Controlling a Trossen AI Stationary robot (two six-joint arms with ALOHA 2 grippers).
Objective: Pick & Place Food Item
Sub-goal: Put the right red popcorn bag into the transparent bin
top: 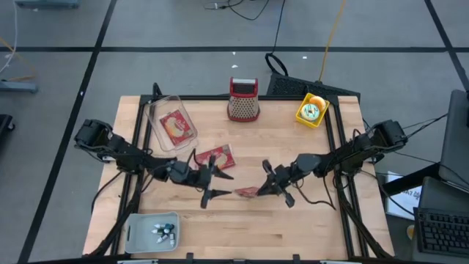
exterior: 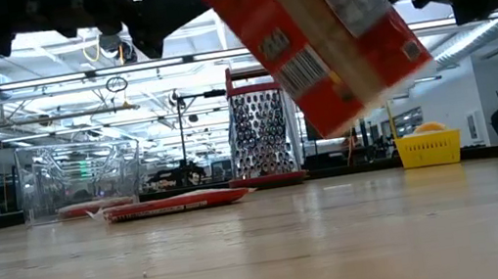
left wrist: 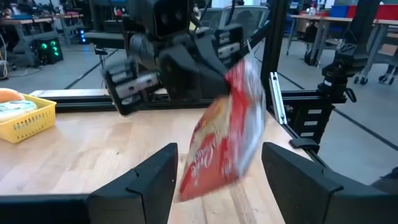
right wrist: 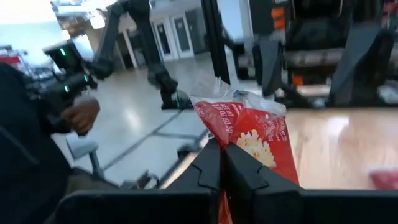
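My right gripper [top: 259, 191] is shut on a red snack packet [left wrist: 217, 143], which hangs above the middle of the table. My left gripper [top: 223, 185] faces it from the left. That gripper is level and open, with its fingertips just short of the packet's lower end and nothing held. A second red packet [top: 215, 158] lies flat on the wood just beyond. A third lies in the clear container [top: 155, 117] at the far left. My right gripper pinches one end of the packet [left wrist: 239, 71] between its two shut fingers [right wrist: 214, 165]. It comes at it about level from the table's right side. The packet is lifted clear of the table [exterior: 323, 39] and slants down from the fingers toward my left gripper.
A red-topped metal grater [top: 243, 99] stands at the far edge. A yellow basket [top: 311, 110] sits at the far right. A grey tray [top: 139, 233] with small items lies at the near left. Bare wood stretches along the near edge.
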